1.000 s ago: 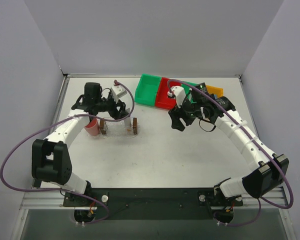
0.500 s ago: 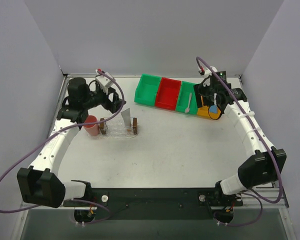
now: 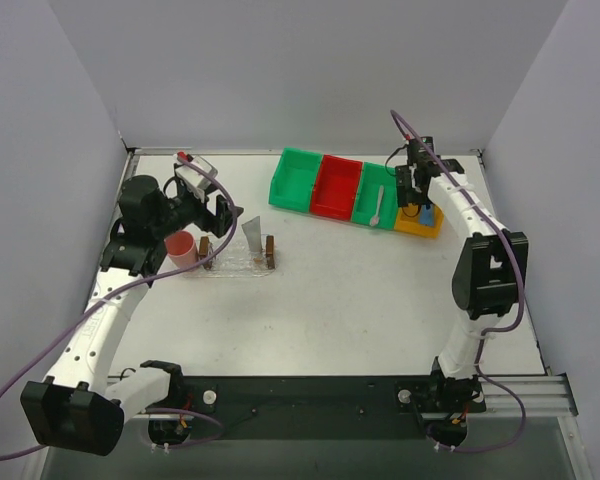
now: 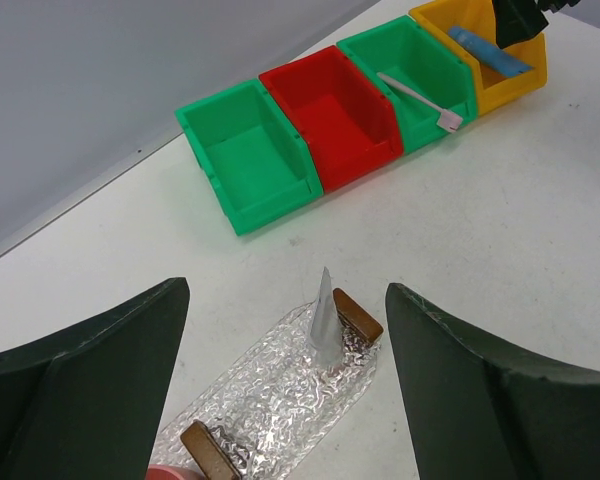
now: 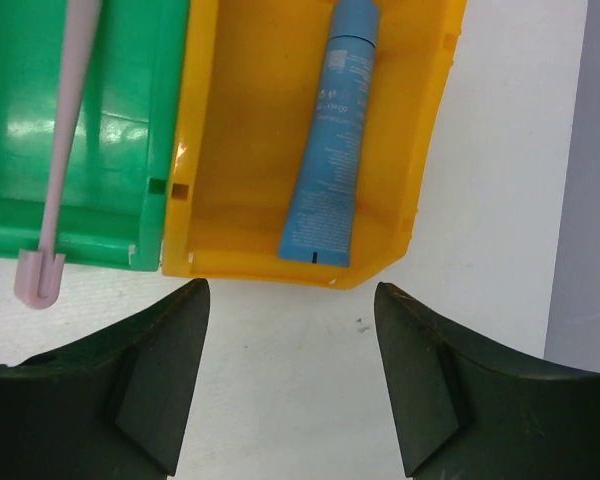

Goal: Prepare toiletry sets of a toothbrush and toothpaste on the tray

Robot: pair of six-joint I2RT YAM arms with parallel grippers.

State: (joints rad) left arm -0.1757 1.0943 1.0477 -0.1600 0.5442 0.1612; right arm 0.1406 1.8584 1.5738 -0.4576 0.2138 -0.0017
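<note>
The clear tray (image 3: 230, 262) (image 4: 270, 400) lies at the left with a brown block at each end. A grey-white toothpaste (image 3: 252, 233) (image 4: 325, 320) stands upright in it against the right block. My left gripper (image 3: 223, 212) (image 4: 287, 290) hangs open just left of and above the tray, holding nothing. The toothbrush (image 3: 378, 205) (image 5: 60, 150) lies in the right green bin (image 5: 130, 120). A blue toothpaste (image 3: 425, 214) (image 5: 330, 140) lies in the yellow bin (image 3: 420, 228) (image 5: 230, 150). My right gripper (image 3: 412, 190) (image 5: 290, 290) hovers open over that bin's front edge.
A pink cup (image 3: 181, 249) stands against the tray's left end. A row of bins runs along the back: green (image 3: 296, 180), red (image 3: 338, 187), green, yellow. Grey walls close in the table on three sides.
My left gripper opened and drew back to the left, leaving the grey-white toothpaste standing in the tray. My right arm swung from mid-table to above the yellow bin.
</note>
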